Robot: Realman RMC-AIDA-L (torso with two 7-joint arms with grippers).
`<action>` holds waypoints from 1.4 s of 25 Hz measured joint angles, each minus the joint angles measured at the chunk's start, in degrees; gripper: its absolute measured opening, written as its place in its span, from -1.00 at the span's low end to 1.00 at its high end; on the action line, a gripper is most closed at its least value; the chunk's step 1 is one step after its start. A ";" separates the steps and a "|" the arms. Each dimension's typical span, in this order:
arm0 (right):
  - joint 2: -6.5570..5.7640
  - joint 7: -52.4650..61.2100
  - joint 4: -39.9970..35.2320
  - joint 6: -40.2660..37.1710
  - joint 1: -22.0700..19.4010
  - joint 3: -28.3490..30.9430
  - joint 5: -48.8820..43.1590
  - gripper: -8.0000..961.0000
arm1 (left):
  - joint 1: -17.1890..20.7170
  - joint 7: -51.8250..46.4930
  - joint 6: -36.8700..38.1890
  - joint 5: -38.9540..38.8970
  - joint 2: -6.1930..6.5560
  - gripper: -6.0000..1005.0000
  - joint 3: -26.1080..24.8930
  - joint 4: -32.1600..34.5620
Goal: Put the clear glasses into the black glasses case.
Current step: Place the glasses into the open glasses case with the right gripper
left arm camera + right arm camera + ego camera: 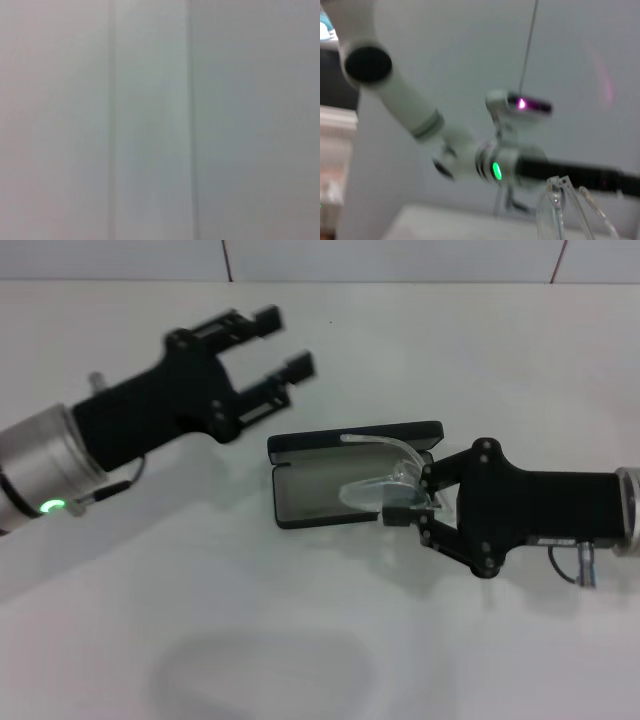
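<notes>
The black glasses case (300, 445) lies open on the white table at centre, its grey lining facing up. The clear glasses (385, 485) hang over the case's right half, one thin arm reaching along the lid edge. My right gripper (408, 502) comes in from the right and is shut on the glasses at their right end. In the right wrist view the clear glasses (560, 205) show close up as clear arms. My left gripper (268, 343) hovers open above and to the left of the case, holding nothing.
The white table (300, 640) spreads all around the case. A tiled wall edge runs along the far side. The left arm (470, 155) with its green light shows in the right wrist view. The left wrist view shows only a blank pale surface.
</notes>
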 joint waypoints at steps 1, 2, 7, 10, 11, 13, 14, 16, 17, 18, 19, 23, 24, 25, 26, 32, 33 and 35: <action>0.19 1.53 -4.51 2.41 -1.68 -0.37 -1.59 -0.55 | 0.29 0.21 -0.01 0.00 0.05 0.24 -1.35 -0.29; 0.33 3.23 -8.10 4.56 -3.02 -1.06 -3.21 -0.55 | 0.73 0.38 0.00 0.00 0.09 0.24 -2.74 -0.40; 0.31 8.37 -23.66 20.83 -9.17 -11.38 -6.47 -0.55 | 2.98 0.42 -0.01 0.00 0.28 0.24 -6.36 -0.23; 0.26 8.62 -30.30 33.11 -12.31 -18.61 -9.22 -0.54 | 3.69 0.27 -0.03 0.02 0.31 0.24 -6.49 -0.15; 0.27 8.74 -31.48 36.68 -12.71 -20.61 -10.17 -0.54 | 3.82 0.22 -0.04 0.04 0.33 0.24 -6.50 -0.22; 0.26 8.85 -33.16 43.33 -12.94 -25.06 -11.57 -0.54 | 3.92 0.13 -0.08 0.34 0.36 0.24 -6.53 -0.33; 0.26 8.84 -33.56 45.56 -12.94 -26.61 -11.83 -0.54 | 3.87 0.11 -0.12 0.53 0.37 0.24 -6.53 -0.37; 0.22 8.73 -33.86 49.77 -12.77 -29.68 -12.12 -0.53 | 3.66 0.07 -0.47 0.77 0.37 0.24 -6.44 -0.41; 0.20 8.69 -33.91 52.43 -12.67 -31.29 -12.34 -0.53 | 3.56 0.07 -0.73 0.79 0.35 0.24 -6.35 -0.42; 0.21 8.66 -33.94 55.48 -12.57 -32.99 -12.77 -0.53 | 3.50 0.07 -1.04 0.80 0.34 0.24 -6.26 -0.47; 0.22 8.66 -33.97 58.17 -12.52 -34.33 -13.24 -0.53 | 3.45 0.06 -1.29 0.81 0.33 0.24 -6.18 -0.51; 0.32 8.63 -34.03 65.96 -12.16 -39.63 -14.25 -0.53 | 3.35 -0.01 -1.48 0.82 0.31 0.24 -6.16 -0.80; 0.35 8.63 -34.02 66.52 -12.14 -39.93 -14.29 -0.52 | 3.26 -0.03 -1.53 0.82 0.31 0.24 -6.16 -0.97; 0.35 8.63 -34.00 67.07 -12.09 -40.13 -14.31 -0.52 | 3.14 -0.03 -1.58 0.82 0.30 0.24 -6.16 -1.06; 0.38 8.63 -33.93 67.26 -12.08 -40.23 -14.34 -0.52 | 3.06 -0.03 -1.63 0.82 0.30 0.24 -6.16 -1.07; 0.50 8.91 -33.06 72.20 -11.68 -41.98 -14.26 -0.51 | 2.44 -0.16 -2.81 0.93 0.15 0.24 -5.89 -1.10; 0.52 8.92 -32.85 73.61 -11.60 -42.70 -14.24 -0.51 | 2.32 -0.30 -2.91 0.94 0.13 0.24 -5.83 -1.11; 0.53 8.93 -32.39 76.49 -11.21 -44.53 -14.24 -0.51 | 2.08 -0.59 -2.96 1.08 0.12 0.24 -5.83 -1.16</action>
